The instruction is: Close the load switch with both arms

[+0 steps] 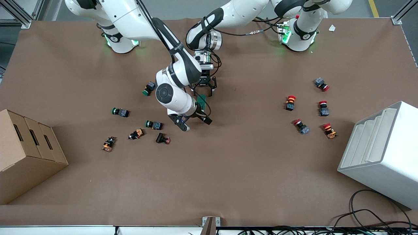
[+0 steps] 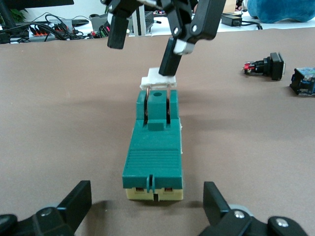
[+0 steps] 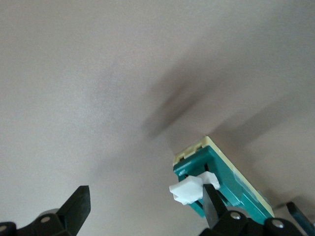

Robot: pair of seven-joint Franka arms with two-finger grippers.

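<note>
The load switch (image 1: 202, 101) lies flat on the brown table (image 1: 228, 169) near its middle, between the 2 grippers. The right gripper (image 1: 195, 121) hangs over the lever end with its 2 fingers spread wide; 1 fingertip (image 2: 170, 61) touches the cream-white lever tab (image 2: 158, 79), the other stands apart in the air. The left gripper (image 1: 204, 88) sits low just beside the switch's other end, fingers wide apart and gripping nothing, the block not touched by either pad. Push buttons (image 1: 153, 124) lie scattered toward both ends of the table.
</note>
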